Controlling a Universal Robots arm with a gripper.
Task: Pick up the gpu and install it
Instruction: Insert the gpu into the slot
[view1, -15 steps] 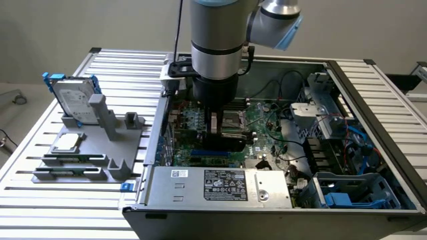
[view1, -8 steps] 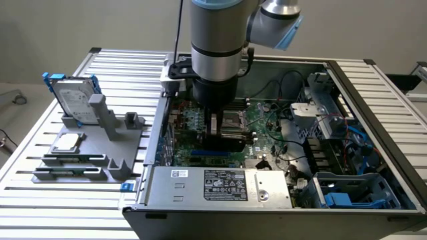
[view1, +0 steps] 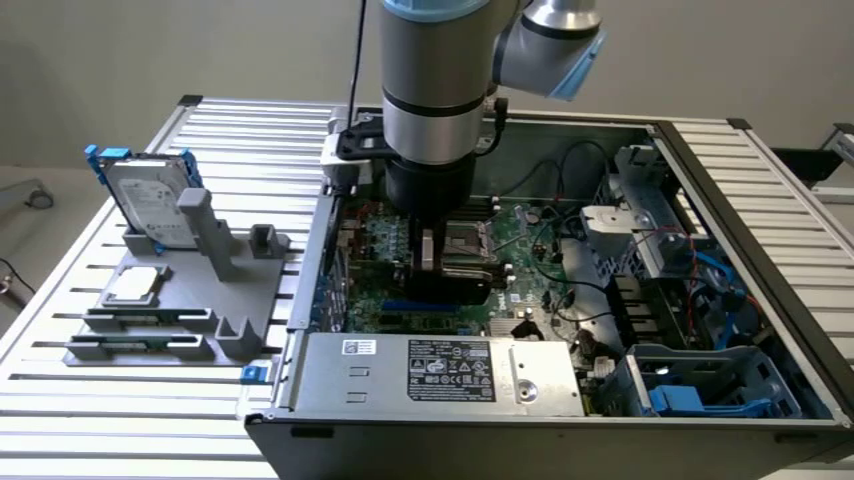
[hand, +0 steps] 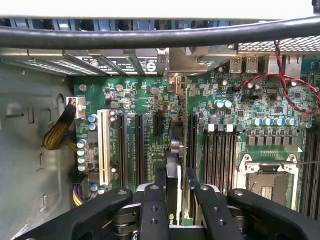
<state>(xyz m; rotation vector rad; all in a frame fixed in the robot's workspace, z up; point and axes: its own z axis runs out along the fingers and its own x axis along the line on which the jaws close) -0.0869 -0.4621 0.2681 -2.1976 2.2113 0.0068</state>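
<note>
The slatted aluminium table (view1: 200, 130) carried the open steel computer case (view1: 747, 190) at frame centre and right. The gripper hung in view below the arm. Its jaws were partly closed, clamping the gpu (hand: 172, 167), which was seen edge-on and upright over the green motherboard (hand: 145, 95) slots. Whether it touched them could not be determined.

Green motherboard (hand: 150, 100), black slots (hand: 122, 150), white slot (hand: 104, 147), red wires (hand: 278, 59), black gpu (hand: 172, 170), blue-framed silver hard drive (view1: 140, 195)
</note>
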